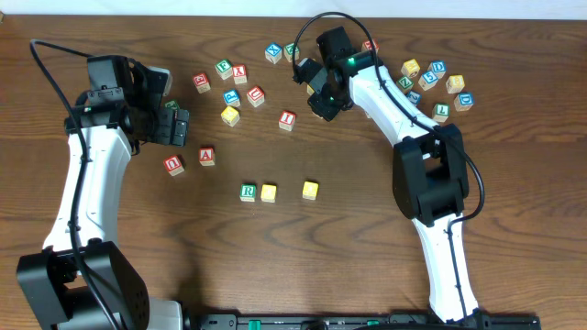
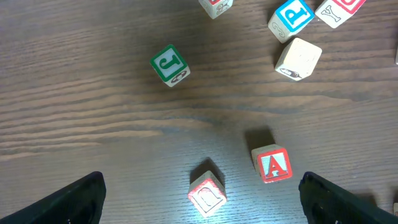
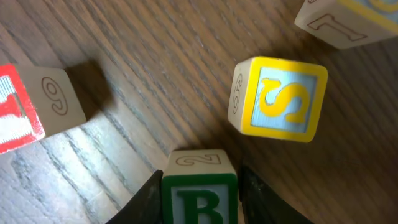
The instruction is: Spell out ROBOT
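The right gripper point(image 1: 321, 103) is grasping the green-bordered B cube point(image 3: 200, 196): in the right wrist view its fingers point(image 3: 146, 202) are pressing against the cube's two opposite sides. Whether the cube is resting on the table point(image 1: 367, 229) or is clear of it cannot be told. This grasp is taking place at the far centre of the table, right of the middle. A yellow-bordered S cube point(image 3: 280, 99) is lying just beside the B cube without touching it, and a red-faced cube point(image 3: 37, 106) with a 6 on its side is sitting to the other side, apart. The left gripper point(image 1: 177, 126) is hanging released at the left of the table, its jaws spread wide and holding nothing. The red-lettered A cube point(image 2: 272, 165) and U cube point(image 2: 207, 194) are lying below and ahead of it, apart from each other, with a green J cube point(image 2: 169, 64) farther off. At the near centre, the green-bordered R cube point(image 1: 248, 192) is standing with the first yellow-faced cube point(image 1: 268, 192) just beside it on the right. The second yellow-faced cube point(image 1: 310, 190) is sitting farther right in the same line, with a gap before it. The T cube cannot be picked out for certain; some letters in the far clusters are showing too small to read.
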Controlling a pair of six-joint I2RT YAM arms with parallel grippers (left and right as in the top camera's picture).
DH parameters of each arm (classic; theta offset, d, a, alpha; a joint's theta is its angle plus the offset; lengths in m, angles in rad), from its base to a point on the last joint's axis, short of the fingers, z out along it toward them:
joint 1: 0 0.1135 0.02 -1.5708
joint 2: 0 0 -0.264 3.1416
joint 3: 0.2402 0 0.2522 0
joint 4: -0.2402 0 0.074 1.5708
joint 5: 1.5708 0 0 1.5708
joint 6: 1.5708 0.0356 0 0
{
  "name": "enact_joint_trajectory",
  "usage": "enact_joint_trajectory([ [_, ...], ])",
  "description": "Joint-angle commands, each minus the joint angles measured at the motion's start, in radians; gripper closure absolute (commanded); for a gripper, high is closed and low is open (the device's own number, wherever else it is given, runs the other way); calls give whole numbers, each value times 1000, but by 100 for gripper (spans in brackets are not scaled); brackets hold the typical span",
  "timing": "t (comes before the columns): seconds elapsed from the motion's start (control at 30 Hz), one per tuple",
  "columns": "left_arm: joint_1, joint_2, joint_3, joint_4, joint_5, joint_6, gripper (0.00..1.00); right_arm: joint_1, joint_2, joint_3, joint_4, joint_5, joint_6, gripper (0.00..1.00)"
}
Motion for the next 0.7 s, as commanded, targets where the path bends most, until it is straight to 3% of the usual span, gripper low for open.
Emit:
enact_joint_trajectory([
  [0.0, -1, 11, 22, -3, 12, 6, 2, 6, -3, 24, -15, 4, 13, 68],
  [0.37, -1, 11, 22, -3, 12, 6, 3, 6, -3, 172, -110, 4, 31, 68],
  [0.67, -1, 11, 22, -3, 12, 6, 2, 6, -3, 177, -124, 4, 30, 66],
])
